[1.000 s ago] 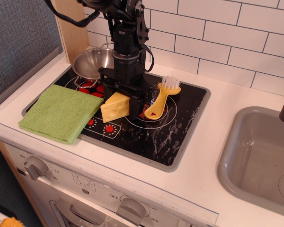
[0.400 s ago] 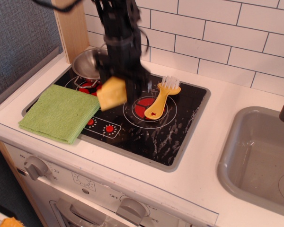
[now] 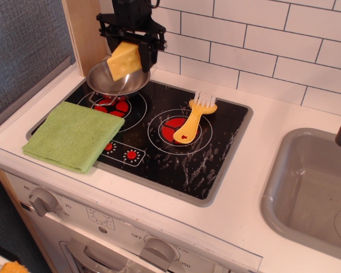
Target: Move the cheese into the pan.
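Near me, the stove front [image 3: 159, 244] says OFF. A green cloth [image 3: 73, 135] lies on the stovetop [image 3: 176, 165] beside a yellow brush [image 3: 194, 118]. Farther back, my gripper [image 3: 128, 48] squeezes the cheese [image 3: 124, 60], tilted, right above the pan [image 3: 115, 81].

We see a wall of white tiles [image 3: 261, 40] with grey grout behind the desk [image 3: 261, 165] — a white toy kitchen counter. A pale wooden panel [image 3: 82, 34] stands upright at the back left, with blue-grey fabric [image 3: 23, 51] beside it. A black cooktop [image 3: 176, 148] with red rings sits in the desk, and a grey sink [image 3: 307, 187] is sunk in at the right. Grey knobs [image 3: 42, 200] line the front — the light is even and soft.
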`<state>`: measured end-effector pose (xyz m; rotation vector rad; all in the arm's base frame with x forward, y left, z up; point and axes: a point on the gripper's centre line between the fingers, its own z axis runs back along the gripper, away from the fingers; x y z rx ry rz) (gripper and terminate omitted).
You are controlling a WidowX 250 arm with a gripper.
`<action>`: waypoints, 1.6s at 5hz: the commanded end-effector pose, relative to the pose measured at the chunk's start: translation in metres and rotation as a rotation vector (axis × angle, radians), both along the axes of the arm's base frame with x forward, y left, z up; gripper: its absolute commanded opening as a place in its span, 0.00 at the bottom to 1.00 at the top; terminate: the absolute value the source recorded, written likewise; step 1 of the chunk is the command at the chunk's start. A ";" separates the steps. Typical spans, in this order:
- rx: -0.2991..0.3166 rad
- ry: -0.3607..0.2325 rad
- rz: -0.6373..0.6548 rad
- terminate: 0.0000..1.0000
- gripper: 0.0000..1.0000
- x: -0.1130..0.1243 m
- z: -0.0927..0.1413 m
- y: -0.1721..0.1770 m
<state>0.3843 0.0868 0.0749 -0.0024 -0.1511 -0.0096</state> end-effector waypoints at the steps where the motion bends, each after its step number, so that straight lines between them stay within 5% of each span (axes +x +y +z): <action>1: 0.012 0.019 0.046 0.00 0.00 0.015 -0.002 0.027; 2: 0.001 0.053 0.054 0.00 1.00 0.016 -0.012 0.032; 4: 0.019 0.039 0.052 0.00 1.00 0.015 -0.002 0.031; 6: 0.057 -0.061 -0.003 0.00 1.00 -0.008 0.042 0.010; 8: 0.056 -0.056 -0.067 0.00 1.00 -0.031 0.047 -0.010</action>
